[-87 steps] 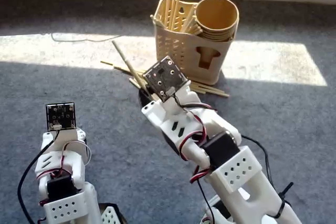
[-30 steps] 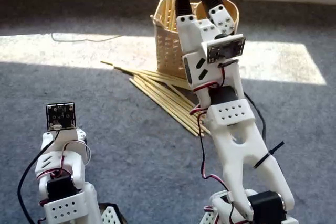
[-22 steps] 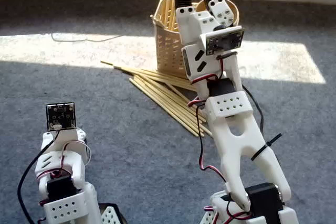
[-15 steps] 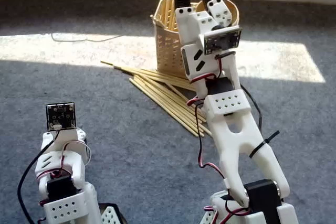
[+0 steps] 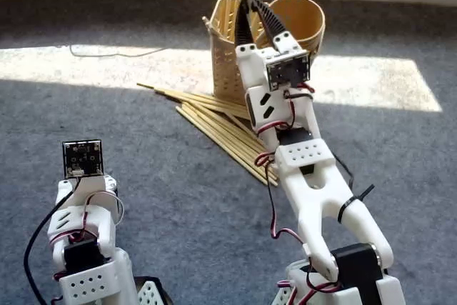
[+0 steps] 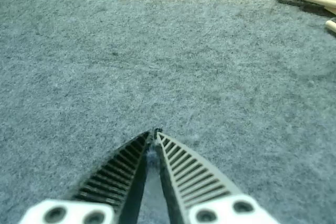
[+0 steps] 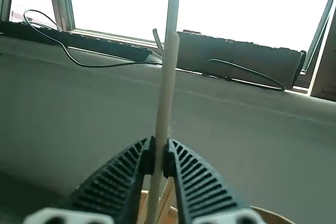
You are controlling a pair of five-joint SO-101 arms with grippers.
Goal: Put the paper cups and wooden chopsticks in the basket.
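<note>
R jaws pinch upright chopstick [image 7: 167,77] over basket [image 5: 225,62]; L jaws closed, empty.

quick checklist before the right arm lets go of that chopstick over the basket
1. Right pincer shut on the pale wooden chopstick: ok.
2. Chopstick held close to upright: ok.
3. Pincer above the cream slotted plastic basket: ok.
4. Chopstick's lower end inside the basket: cannot tell, it is hidden behind the pincer.
5. Tan paper cups seated in the basket: ok.
6. All chopsticks collected: not ok, loose wooden chopsticks lie on the grey carpet beside the basket.
7. Left pincer shut, low over the carpet and away from the basket: ok.
</note>
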